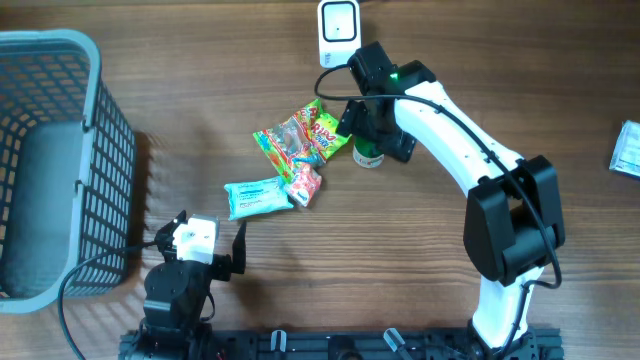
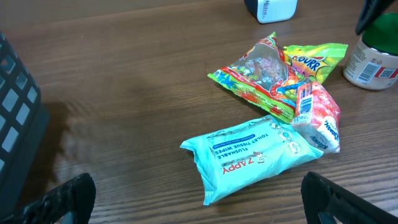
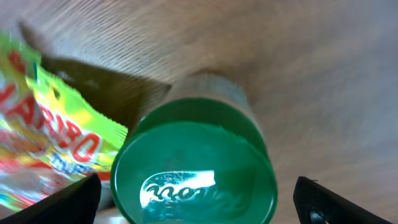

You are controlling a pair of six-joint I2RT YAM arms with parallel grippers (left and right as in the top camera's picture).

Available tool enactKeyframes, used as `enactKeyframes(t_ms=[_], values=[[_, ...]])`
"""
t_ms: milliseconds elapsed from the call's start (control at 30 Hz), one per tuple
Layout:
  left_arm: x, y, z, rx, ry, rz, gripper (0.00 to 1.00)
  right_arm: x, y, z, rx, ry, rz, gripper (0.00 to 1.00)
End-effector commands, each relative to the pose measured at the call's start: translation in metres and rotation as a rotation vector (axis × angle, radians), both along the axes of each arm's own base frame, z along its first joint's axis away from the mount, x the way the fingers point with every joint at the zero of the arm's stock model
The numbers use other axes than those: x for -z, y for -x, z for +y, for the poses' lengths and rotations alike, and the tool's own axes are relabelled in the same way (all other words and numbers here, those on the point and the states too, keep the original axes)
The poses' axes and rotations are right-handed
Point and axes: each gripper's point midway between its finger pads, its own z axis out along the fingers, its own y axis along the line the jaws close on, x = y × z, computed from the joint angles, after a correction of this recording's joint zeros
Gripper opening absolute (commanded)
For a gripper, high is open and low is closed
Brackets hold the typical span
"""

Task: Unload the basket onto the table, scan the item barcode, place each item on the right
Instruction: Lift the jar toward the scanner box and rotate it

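I have the right gripper (image 3: 199, 208) hanging straight over the small white jar with a round green plastic lid (image 1: 368, 156). The jar stands upright on the brown wooden table (image 1: 330, 260), just beside the crinkled green-and-red snack bags (image 1: 300, 138) and near the white boxy scanner (image 1: 338, 22) at the far edge. In the right wrist view the lid fills the middle. My two fingers stand spread wide to either side, clear of it, pinching nothing.

The left gripper (image 2: 199, 211) is raised near the table's front edge, its jaws equally wide and empty. It looks across at the teal plastic pack of flushable wipes (image 2: 255, 155). The grey plastic mesh basket (image 1: 50, 150) is off to its left.

I read this as the pick-up step: the jar is not yet lifted and nothing is presented to the scanner. The next move calls for lowering until the fingers bracket the jar's body below the lid, centring, then closing firmly. The round sides could slip, or the jar could tip toward the bags.

The left wrist view shows a printed label on the jar's side with what may be a barcode, too small for me to be sure. Once the jar is up, that face would need turning toward the scanner.
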Motion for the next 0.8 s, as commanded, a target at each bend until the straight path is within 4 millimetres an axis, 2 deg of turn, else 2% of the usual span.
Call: enactKeyframes(t_ms=[0,167,267,400,500,567,633,700,767], values=[[-0.001,0.000,-0.001,0.011,-0.001,-0.004,1.00,-0.002,0.007,0.008,0.407,-0.090,0.068,1.00],[-0.001,0.000,-0.001,0.011,-0.001,-0.004,1.00,0.001,0.005,0.004,0.625,-0.084,0.071,1.00],[-0.001,0.000,-0.001,0.011,-0.001,-0.004,1.00,0.010,0.003,0.005,0.634,-0.081,0.083,1.00],[-0.001,0.000,-0.001,0.011,-0.001,-0.004,1.00,0.037,0.006,0.010,0.598,-0.070,0.143,0.98],[-0.001,0.000,-0.001,0.011,-0.001,-0.004,1.00,0.049,0.009,0.009,0.580,-0.047,0.166,0.87],[-0.001,0.000,-0.001,0.011,-0.001,-0.004,1.00,0.054,0.012,0.008,0.562,-0.035,0.181,0.71],[-0.001,0.000,-0.001,0.011,-0.001,-0.004,1.00,0.054,0.013,0.007,0.551,-0.029,0.182,0.66],[-0.001,0.000,-0.001,0.011,-0.001,-0.004,1.00,0.054,0.012,0.009,0.497,-0.037,0.181,0.57],[-0.001,0.000,-0.001,0.011,-0.001,-0.004,1.00,0.053,0.011,0.013,0.430,-0.056,0.180,0.54]])
